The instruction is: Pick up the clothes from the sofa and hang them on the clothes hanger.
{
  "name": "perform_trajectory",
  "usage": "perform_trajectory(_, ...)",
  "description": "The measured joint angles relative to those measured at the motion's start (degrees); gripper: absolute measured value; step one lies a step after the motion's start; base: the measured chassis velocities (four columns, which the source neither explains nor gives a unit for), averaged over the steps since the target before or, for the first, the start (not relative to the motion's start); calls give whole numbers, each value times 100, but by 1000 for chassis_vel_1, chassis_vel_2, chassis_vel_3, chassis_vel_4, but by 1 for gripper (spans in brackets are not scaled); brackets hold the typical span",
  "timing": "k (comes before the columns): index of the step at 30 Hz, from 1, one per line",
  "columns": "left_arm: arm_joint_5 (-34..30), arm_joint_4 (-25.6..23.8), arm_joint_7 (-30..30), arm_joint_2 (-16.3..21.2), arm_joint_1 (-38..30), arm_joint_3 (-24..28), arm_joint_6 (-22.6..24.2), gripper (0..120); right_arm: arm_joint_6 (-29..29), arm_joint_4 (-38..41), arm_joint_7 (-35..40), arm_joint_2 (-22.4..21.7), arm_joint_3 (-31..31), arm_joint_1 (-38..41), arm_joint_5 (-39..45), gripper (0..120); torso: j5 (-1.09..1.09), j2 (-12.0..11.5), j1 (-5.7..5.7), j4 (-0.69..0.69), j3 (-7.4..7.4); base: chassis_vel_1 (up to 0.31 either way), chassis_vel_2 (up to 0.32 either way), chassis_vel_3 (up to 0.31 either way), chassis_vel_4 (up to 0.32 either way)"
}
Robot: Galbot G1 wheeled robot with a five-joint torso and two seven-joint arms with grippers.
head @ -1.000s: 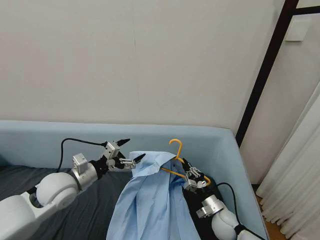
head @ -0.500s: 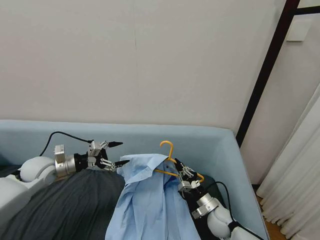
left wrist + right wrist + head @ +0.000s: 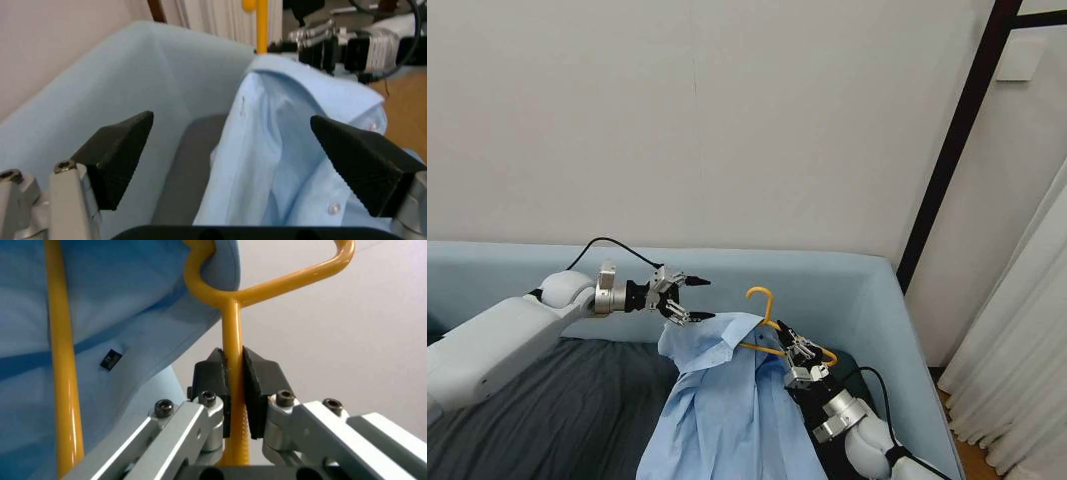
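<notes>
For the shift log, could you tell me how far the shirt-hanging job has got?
Done: one side of the blue shirt hangs on the yellow hanger above the sofa. In hand: the right claw grips the hanger; the left claw is open beside the collar. Left: that shoulder looks bunched, probably needs seating; the other side still has to go on the hanger.

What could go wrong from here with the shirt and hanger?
1. The left gripper is open beside the collar, so the shirt rests on the hanger alone and could slide onto the sofa.
2. The right gripper pinches one thin hanger rod; the hanger might twist under the shirt's weight.
</notes>
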Motion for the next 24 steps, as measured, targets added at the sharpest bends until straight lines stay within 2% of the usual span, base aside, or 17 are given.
perform_trajectory(5, 188, 443, 308, -372, -438, 643, 3, 84, 54, -10, 13, -36, 42, -25, -57, 5, 0, -1, 0, 0, 0, 0, 0, 0, 0)
perform_trajectory(9, 300, 607, 274, -540, -579, 846, -26, 75, 55, 80, 14, -67, 47, -63, -132, 5, -1, 0, 0, -2, 0, 0, 0, 0, 0)
perform_trajectory(16, 346, 742, 91, -668, -778, 1092, -80, 79, 98, 44, 19, -57, 73, -64, -287, 5, 1, 0, 0, 0, -1, 0, 0, 0, 0)
perform_trajectory(18, 338, 714, 95, -674, -768, 1130, -93, 75, 121, 14, 35, -35, 101, -50, -455, 5, -2, 0, 0, -1, -1, 0, 0, 0, 0)
perform_trajectory(21, 325, 689, 165, -669, -697, 1139, -94, 62, 180, -37, 74, 0, 117, -14, -641, 5, -2, 0, 0, 0, -1, 0, 0, 0, 0)
perform_trajectory(22, 325, 689, 165, -669, -697, 1139, -94, 62, 180, -37, 74, 0, 117, -14, -641, 5, -2, 0, 0, 0, -1, 0, 0, 0, 0)
perform_trajectory(24, 325, 655, 251, -635, -666, 1175, -82, 53, 201, -65, 89, 8, 125, 17, -688, 5, -1, 0, 0, 0, -1, 0, 0, 0, 0)
